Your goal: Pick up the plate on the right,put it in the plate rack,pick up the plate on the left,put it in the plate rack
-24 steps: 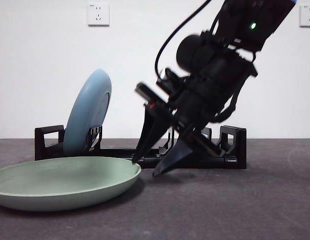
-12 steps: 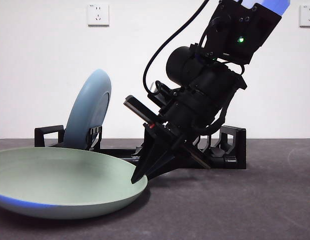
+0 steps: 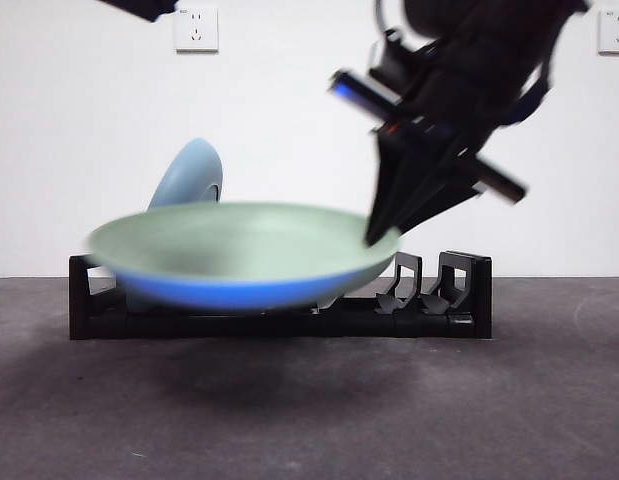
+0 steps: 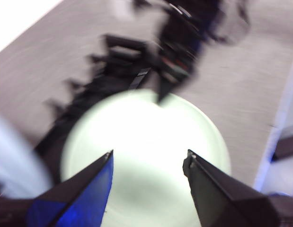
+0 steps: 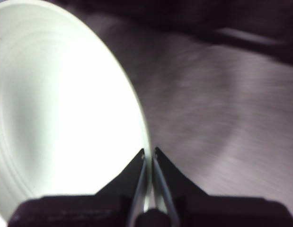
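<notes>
The pale green plate [image 3: 239, 245] hangs roughly level in the air in front of the plate rack [image 3: 459, 300]. My right gripper [image 3: 379, 235] comes down from the upper right and is shut on the plate's right rim; the right wrist view shows its jaws [image 5: 149, 151] pinching the edge of the green plate [image 5: 66, 104]. A light blue plate [image 3: 194, 170] stands on edge in the rack's left end. My left gripper [image 4: 150, 153] is open above the green plate [image 4: 137, 189], holding nothing, and shows only as a dark tip [image 3: 139, 8] at the top left.
The dark table [image 3: 509, 400] stretches in front of the rack, with the plate's shadow on it. Two wall sockets [image 3: 196, 28] [image 3: 614, 30] sit on the white wall behind. The rack's right-hand prongs [image 3: 409, 285] hold nothing.
The right gripper closed on the green plate's rim and lifted it off the table, up and to the right, to about rack height. The left arm's tip has appeared at the top left.
</notes>
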